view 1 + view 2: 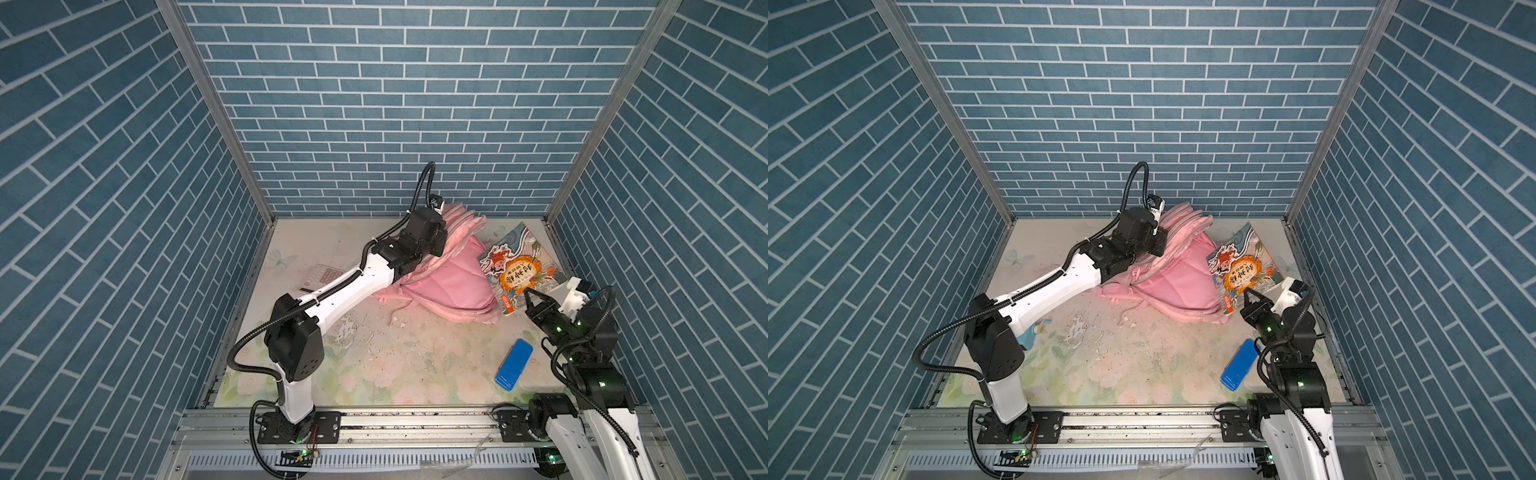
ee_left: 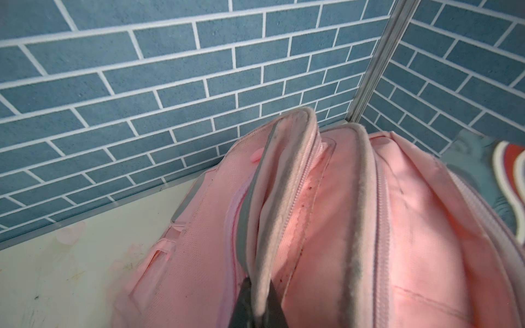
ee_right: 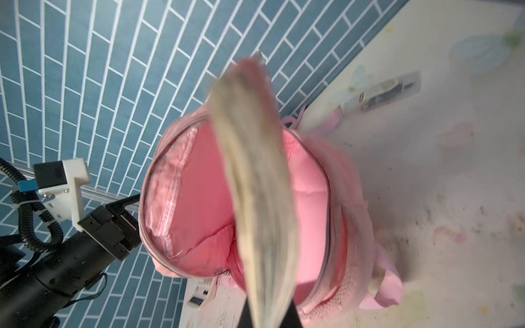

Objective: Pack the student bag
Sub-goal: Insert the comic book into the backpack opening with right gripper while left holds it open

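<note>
Left pincer (image 2: 258, 309) clamps the bag (image 1: 444, 286) rim, right pincer (image 3: 270, 313) clamps the book (image 1: 521, 266) — we should feed it in edge-first.

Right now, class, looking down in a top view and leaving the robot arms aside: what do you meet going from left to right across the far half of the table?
calculator → student bag → picture book
</note>
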